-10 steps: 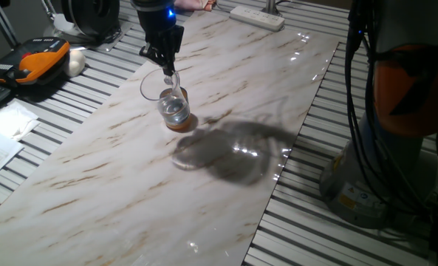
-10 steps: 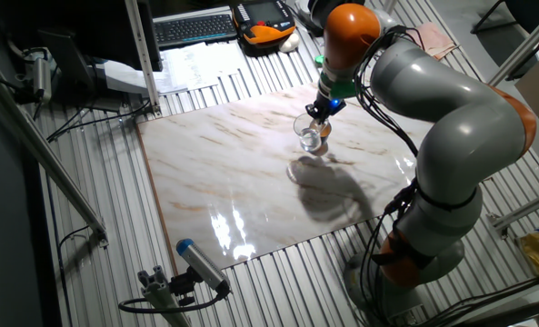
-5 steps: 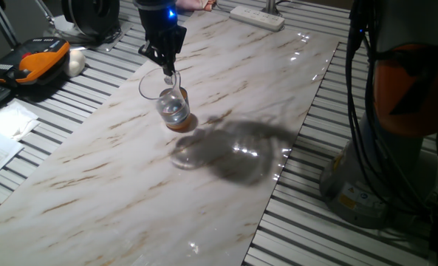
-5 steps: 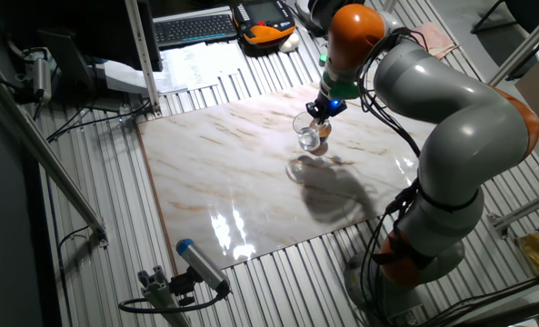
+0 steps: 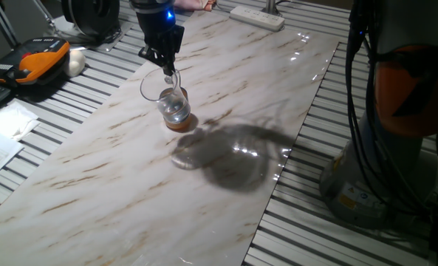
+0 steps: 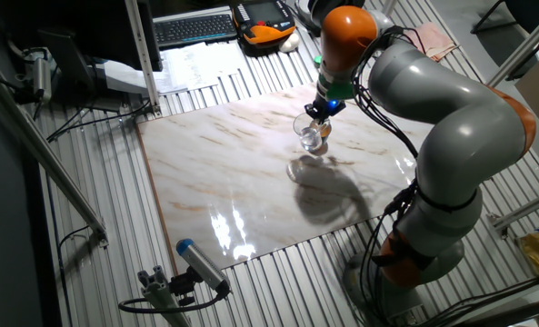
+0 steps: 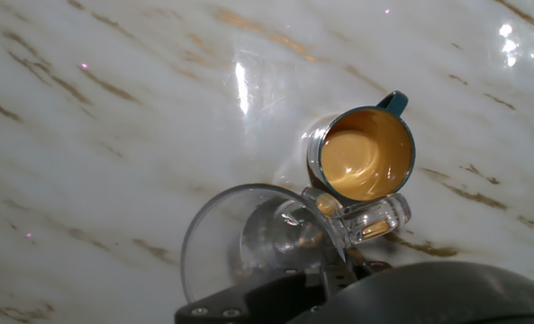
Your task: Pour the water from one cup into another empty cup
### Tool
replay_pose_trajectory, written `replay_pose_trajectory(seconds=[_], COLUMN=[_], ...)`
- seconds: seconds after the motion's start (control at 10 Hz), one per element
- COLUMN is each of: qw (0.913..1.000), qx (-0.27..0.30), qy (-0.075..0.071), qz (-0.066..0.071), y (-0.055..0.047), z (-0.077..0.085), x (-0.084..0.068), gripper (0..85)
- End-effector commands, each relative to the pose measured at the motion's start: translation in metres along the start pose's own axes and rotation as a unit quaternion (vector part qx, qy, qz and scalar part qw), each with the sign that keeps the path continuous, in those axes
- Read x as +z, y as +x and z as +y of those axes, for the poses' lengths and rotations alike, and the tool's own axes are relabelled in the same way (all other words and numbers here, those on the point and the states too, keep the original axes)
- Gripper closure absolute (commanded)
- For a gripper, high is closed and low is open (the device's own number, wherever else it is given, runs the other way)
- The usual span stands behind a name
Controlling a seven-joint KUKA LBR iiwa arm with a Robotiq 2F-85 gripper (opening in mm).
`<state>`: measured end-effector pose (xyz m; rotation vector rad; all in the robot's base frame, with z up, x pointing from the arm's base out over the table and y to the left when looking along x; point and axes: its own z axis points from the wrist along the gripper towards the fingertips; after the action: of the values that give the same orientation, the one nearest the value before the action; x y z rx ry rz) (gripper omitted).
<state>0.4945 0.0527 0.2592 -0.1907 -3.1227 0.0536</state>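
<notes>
My gripper (image 5: 167, 65) (image 6: 322, 109) is shut on the side handle (image 7: 367, 219) of the clear glass cup (image 5: 165, 97) (image 6: 309, 133) (image 7: 248, 245). I hold the cup tilted high above the marble top. Its thick base lies over the short blue-grey cup with the orange inside (image 7: 367, 153) (image 5: 180, 123) (image 6: 321, 146), and its mouth points away from that cup. A little clear water (image 5: 176, 112) seems to sit low in the glass, though it is hard to make out. The opaque cup stands upright, and I cannot tell whether it holds any liquid.
The marble slab (image 5: 226, 81) lies on a slatted metal table. A white power strip (image 5: 257, 16) lies at its far end. An orange and black device (image 5: 34, 60), papers (image 5: 1, 129) and a keyboard (image 6: 194, 27) lie off the slab. The robot's base and cables (image 5: 396, 111) stand alongside.
Almost nothing. The hand and glass swayed slightly and came back, and the glass stays tilted at the same spot over the opaque cup.
</notes>
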Motion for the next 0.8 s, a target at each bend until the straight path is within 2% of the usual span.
replay_pose_trajectory(seconds=[0.0, 0.5, 0.6, 0.7], qw=[1.0000, 0.9999, 0.9999, 0.9998], qx=[0.003, 0.012, 0.015, 0.017], qy=[-0.001, -0.002, -0.006, -0.003], qz=[0.000, -0.002, -0.001, -0.003], y=[-0.0001, -0.0001, -0.0001, -0.0001], z=[-0.0002, -0.0002, -0.0002, -0.0002], x=[0.0001, 0.0001, 0.0001, 0.0001], gripper=[85.0, 85.0, 85.0, 85.0])
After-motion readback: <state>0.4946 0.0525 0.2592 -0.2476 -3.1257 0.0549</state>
